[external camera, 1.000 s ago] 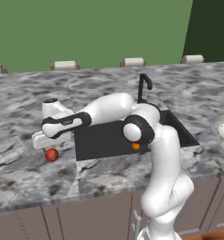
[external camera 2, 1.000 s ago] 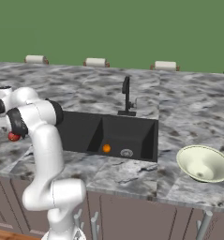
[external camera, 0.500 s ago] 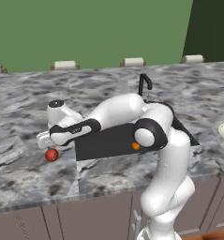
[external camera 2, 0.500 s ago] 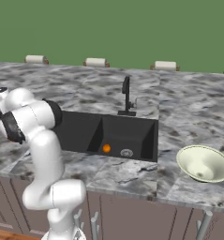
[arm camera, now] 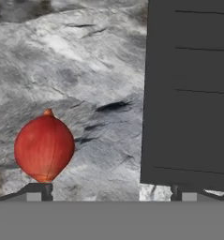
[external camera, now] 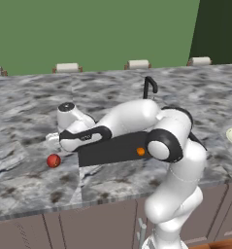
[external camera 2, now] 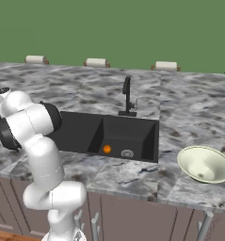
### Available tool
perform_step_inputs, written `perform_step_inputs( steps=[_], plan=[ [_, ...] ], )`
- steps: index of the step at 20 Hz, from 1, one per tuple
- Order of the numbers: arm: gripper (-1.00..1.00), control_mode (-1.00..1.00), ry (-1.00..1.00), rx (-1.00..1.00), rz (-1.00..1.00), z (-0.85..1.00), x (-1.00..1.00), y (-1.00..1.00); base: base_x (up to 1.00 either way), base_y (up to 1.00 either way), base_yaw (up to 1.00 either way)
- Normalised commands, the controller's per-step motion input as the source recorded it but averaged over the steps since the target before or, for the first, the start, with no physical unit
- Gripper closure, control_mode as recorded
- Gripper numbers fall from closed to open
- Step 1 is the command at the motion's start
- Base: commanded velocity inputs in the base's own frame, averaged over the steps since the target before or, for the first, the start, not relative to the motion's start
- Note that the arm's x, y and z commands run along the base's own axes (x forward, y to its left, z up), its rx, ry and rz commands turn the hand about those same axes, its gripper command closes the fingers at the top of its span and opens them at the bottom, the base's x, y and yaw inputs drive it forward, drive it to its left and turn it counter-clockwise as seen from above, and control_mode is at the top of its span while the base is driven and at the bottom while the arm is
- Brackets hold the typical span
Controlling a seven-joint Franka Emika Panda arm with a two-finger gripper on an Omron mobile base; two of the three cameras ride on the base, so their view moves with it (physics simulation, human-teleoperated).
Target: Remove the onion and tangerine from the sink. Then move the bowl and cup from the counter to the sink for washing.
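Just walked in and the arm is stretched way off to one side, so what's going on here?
The robot is clearing the sink. The onion already lies on the counter left of the basin, and the gripper hovers by it with jaws open, holding nothing. The tangerine is still in the sink near the drain. The bowl waits on the counter to the right of the sink, not yet moved.

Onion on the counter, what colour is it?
Glossy red; the onion shows best in the hand view.
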Motion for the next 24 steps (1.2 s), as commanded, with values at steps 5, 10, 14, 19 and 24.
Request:
perform_step_inputs(
  steps=[5, 10, 14, 19, 24],
  plan=[
    [-1.00, -1.00, -0.01, 0.00, -0.12, 0.18, -0.04, -0.41, 0.00, 0.00, 0.00],
    [-1.00, -1.00, 0.00, 0.00, -0.04, 0.12, -0.01, -0.45, 0.00, 0.00, 0.00],
    [-1.00, -1.00, 0.00, 0.00, -0.01, 0.04, 0.00, -0.48, 0.00, 0.00, 0.00],
    [-1.00, -1.00, 0.00, 0.00, 0.00, 0.02, 0.00, -0.48, 0.00, 0.00, 0.00],
    [-1.00, -1.00, 0.00, 0.02, 0.00, 0.00, 0.00, -0.49, 0.00, 0.00, 0.00]
  ],
)
